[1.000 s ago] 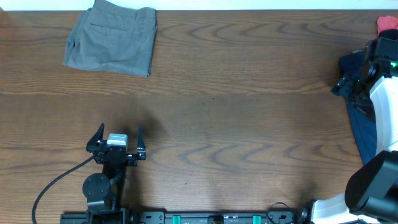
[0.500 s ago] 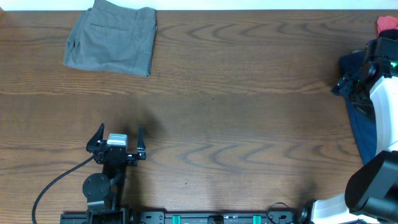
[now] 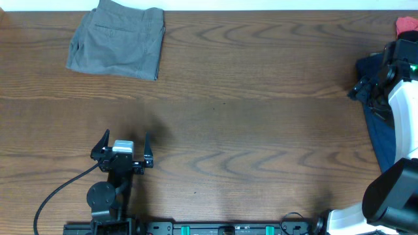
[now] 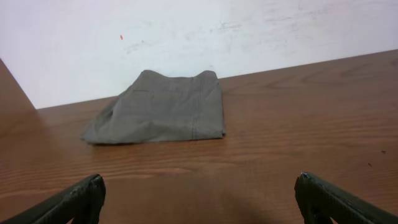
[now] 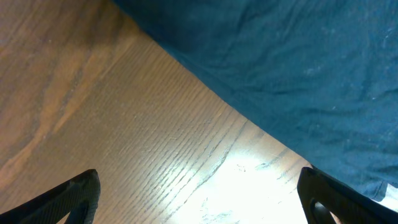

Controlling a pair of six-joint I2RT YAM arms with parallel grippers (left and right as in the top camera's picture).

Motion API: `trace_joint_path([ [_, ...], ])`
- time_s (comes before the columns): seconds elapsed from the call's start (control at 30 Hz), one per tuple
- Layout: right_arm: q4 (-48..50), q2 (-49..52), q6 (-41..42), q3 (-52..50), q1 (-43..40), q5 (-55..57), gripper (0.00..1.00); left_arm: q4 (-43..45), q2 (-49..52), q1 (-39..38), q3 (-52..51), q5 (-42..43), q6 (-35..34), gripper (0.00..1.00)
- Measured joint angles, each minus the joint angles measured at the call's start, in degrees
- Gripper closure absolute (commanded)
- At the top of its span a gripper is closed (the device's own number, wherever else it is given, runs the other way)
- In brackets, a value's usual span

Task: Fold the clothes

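Observation:
Folded grey shorts (image 3: 117, 40) lie at the table's far left; they show ahead in the left wrist view (image 4: 158, 109). A dark blue garment (image 3: 377, 111) lies unfolded at the right edge, partly under my right arm, and fills the top of the right wrist view (image 5: 292, 68). My left gripper (image 3: 124, 146) is open and empty near the front left, over bare wood (image 4: 199, 199). My right gripper (image 5: 199, 193) is open and empty well above the table, next to the blue garment's edge. In the overhead view its fingers are hidden by the arm.
A red cloth (image 3: 406, 25) shows at the far right corner. A white wall (image 4: 186, 31) stands behind the table's far edge. A black cable (image 3: 55, 196) runs from the left arm's wrist.

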Motion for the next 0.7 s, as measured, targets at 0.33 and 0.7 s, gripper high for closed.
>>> trace_joint_path([
  [0.33,0.0,-13.7,0.0,0.0,1.9,0.0,0.01,0.0,0.0,0.0,0.0,-0.2,0.0,0.02],
  [0.7,0.0,-38.6,0.0,0.0,3.2,0.0,0.01,0.0,0.0,0.0,0.0,-0.2,0.0,0.02],
])
